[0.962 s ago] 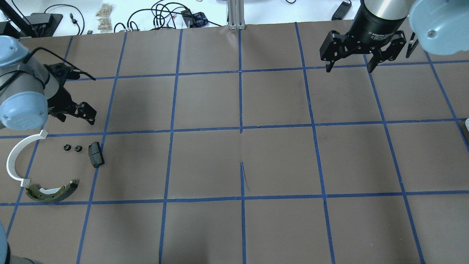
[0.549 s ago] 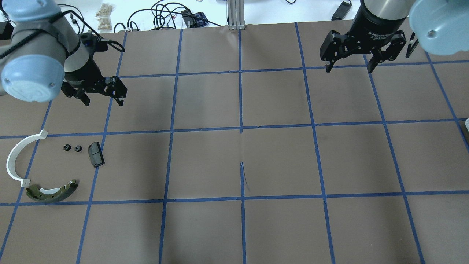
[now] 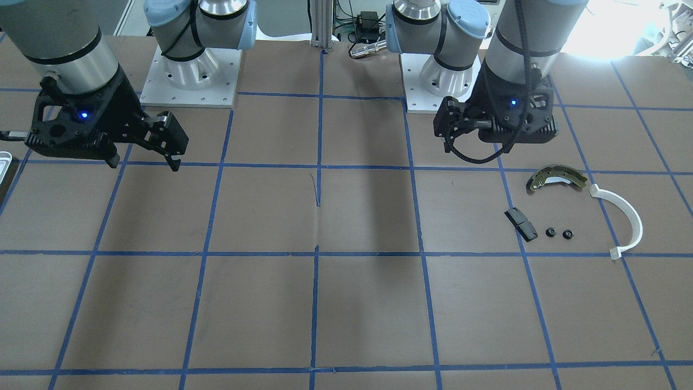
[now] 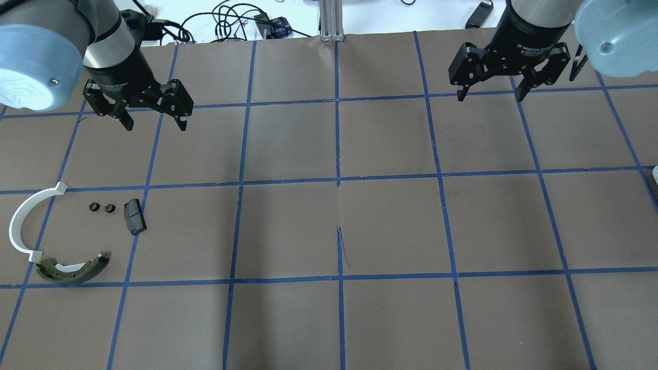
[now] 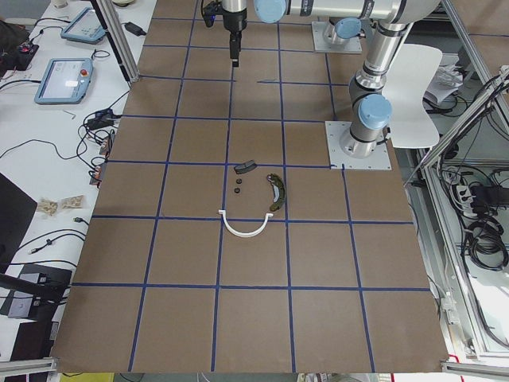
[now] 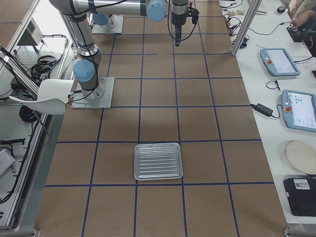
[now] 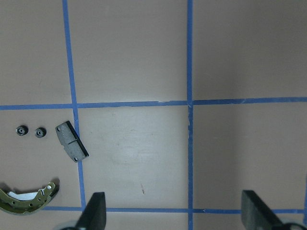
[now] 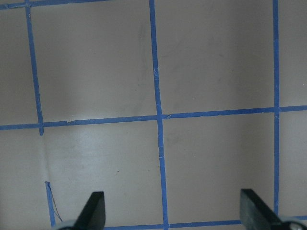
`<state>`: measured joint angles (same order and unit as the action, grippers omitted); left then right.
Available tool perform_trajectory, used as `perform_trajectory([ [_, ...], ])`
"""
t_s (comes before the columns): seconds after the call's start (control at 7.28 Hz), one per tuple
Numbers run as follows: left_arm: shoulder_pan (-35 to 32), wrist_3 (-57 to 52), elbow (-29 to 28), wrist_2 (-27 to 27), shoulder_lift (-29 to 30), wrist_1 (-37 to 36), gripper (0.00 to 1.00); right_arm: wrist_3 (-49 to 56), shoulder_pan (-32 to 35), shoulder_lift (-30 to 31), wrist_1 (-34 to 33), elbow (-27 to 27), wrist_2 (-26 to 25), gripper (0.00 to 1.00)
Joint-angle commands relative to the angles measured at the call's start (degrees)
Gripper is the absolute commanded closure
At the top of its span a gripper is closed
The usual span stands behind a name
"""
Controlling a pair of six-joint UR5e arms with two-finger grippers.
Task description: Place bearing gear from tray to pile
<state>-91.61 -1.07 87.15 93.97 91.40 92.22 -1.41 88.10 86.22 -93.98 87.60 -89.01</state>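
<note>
Status: tray [image 6: 158, 161] looks empty. Two gears [image 4: 109, 208] lie just beside the pad [image 4: 134, 216], within the pile [image 4: 72, 271]. Both left gripper [image 4: 156, 125] and right gripper [image 4: 491, 96]: fingers apart, nothing held. Placement not yet begun.

One small black toothed gear [image 4: 109, 207] lies flat just left of the pad [image 4: 134, 216]; a second gear [image 4: 93, 207] lies just beyond the first, apart from it. The pad is black, rectangular, flat and skewed; the olive curved shoe [image 4: 72, 272] lies left of the pad, nearer the robot; the thin white arc [image 4: 12, 226] lies farthest left, open toward the pad. The silvery ribbed tray [image 6: 158, 161] lies flat, well right of the pad.
</note>
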Motion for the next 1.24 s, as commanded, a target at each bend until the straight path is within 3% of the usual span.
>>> perform_trajectory([
  [0.0,1.50,-0.51,0.39,-2.21,-2.01,0.94,0.00,0.00,-0.04,-0.09,-0.07,-0.67,-0.02,0.00],
  [0.27,4.15,-0.07,0.48,-2.92,-2.19,1.12,0.00,0.00,-0.04,-0.09,-0.15,-0.94,-0.02,0.00],
  [1.1,3.19,0.28,0.21,-3.53,-2.72,1.73,0.00,0.00,-0.04,-0.09,-0.16,-0.94,-0.02,0.00],
])
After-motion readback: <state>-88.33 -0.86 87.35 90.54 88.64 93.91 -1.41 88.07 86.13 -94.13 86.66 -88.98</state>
